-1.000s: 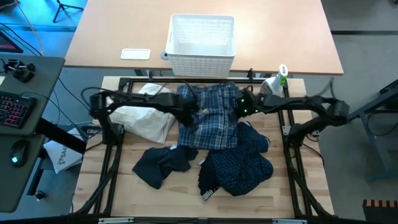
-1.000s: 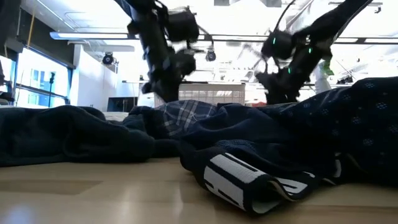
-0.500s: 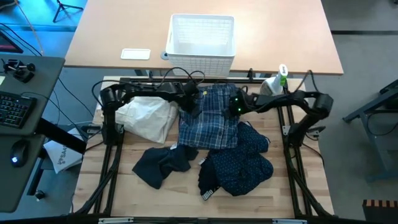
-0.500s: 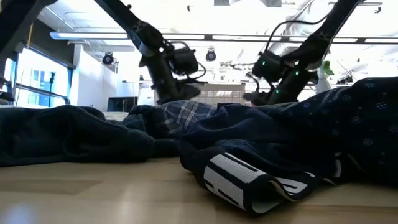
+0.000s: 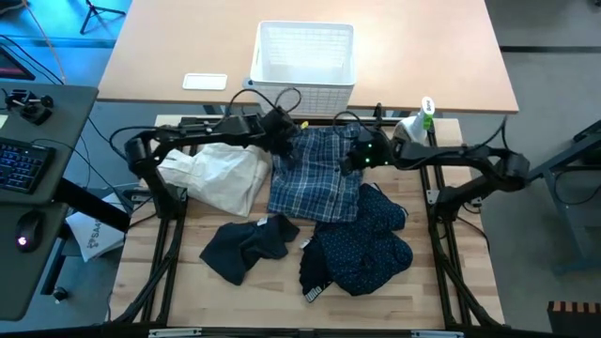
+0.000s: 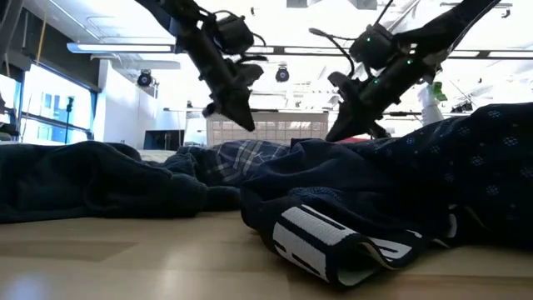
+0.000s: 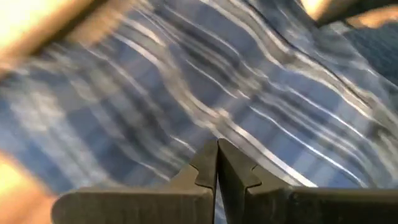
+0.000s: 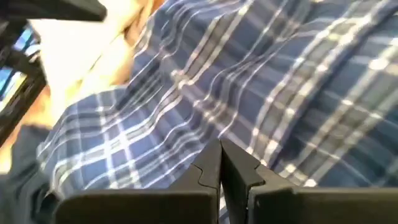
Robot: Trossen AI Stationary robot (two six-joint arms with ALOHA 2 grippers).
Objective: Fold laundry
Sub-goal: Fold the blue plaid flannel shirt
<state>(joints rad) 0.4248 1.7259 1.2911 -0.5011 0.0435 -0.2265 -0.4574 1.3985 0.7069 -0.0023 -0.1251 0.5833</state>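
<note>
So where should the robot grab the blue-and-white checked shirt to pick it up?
Probably the two far corners of the blue-and-white plaid shirt, nearest the white lattice plastic basket, coming down from above. It lies spread flat there, while its near edge sits against the navy dotted shirt.

Plaid shirt, blue w/ white lines, lies spread flat-ish mid table, top edge toward 12 o'clock by the back rail. Navy dotted shirt is a crumpled heap at approx 4 o'clock of it, touching its lower corner. Small dark piece is bunched up at 7 o'clock, just beside the plaid.
</note>
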